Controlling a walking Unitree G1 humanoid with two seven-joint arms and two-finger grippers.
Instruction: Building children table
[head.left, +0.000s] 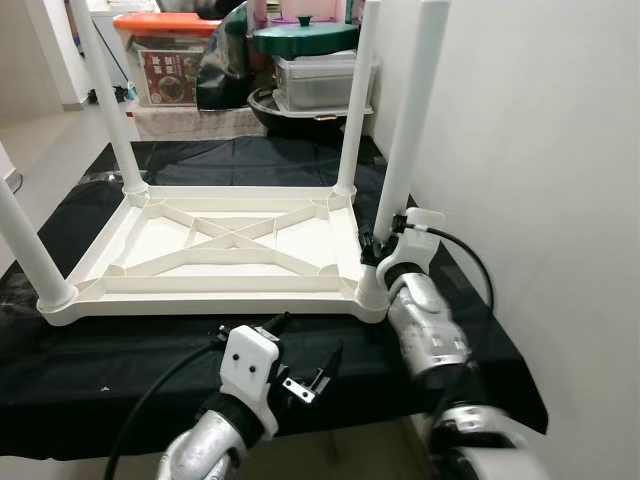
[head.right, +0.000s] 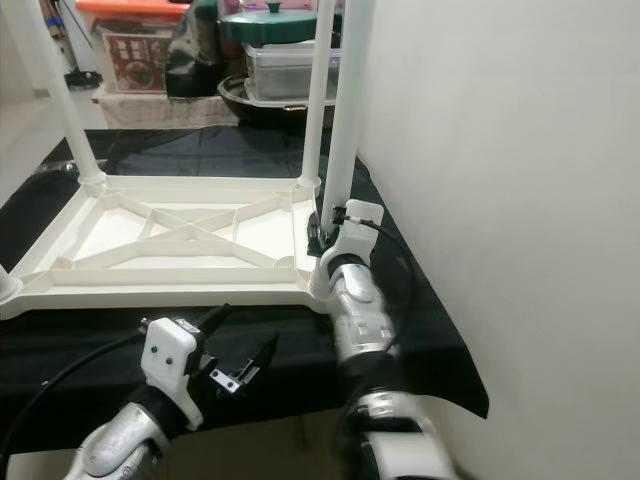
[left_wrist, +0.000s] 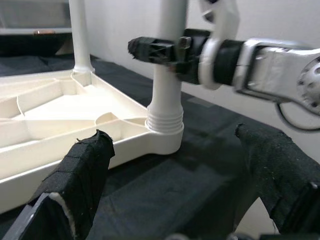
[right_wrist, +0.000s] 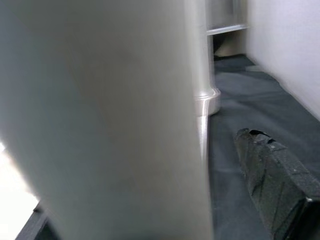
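Risk first: right gripper (head.left: 375, 243) sits at the base of the near-right leg (head.left: 408, 130), at about 4 o'clock on the upturned white tabletop (head.left: 150, 235). One black finger crosses the leg just above its threaded collar in the left wrist view; whether the fingers actually clamp the leg, cannot tell. If the leg is not fully seated in its corner socket (left_wrist: 164, 135), a sideways push or twist could cross-thread it or tilt it, and the light plastic top could skid on the black cloth (head.left: 130, 355). The white wall (head.left: 540, 150) is just beside this corner, so little room for the wrist to turn.

Left gripper (head.left: 305, 368) hovers at 6 o'clock, off the tabletop's front edge, fingers spread wide, holding nothing. It is not bracing the top, so a slide is likelier.

Other three legs stand upright in their corners.

Containers at 12 o'clock behind the table: clear storage box with an orange lid (head.left: 165, 25), printed package inside; clear lidded tub (head.left: 320, 85), contents unclear, with a dark green pot lid (head.left: 305, 38) on top; black bowl-like pan (head.left: 300, 118) underneath.
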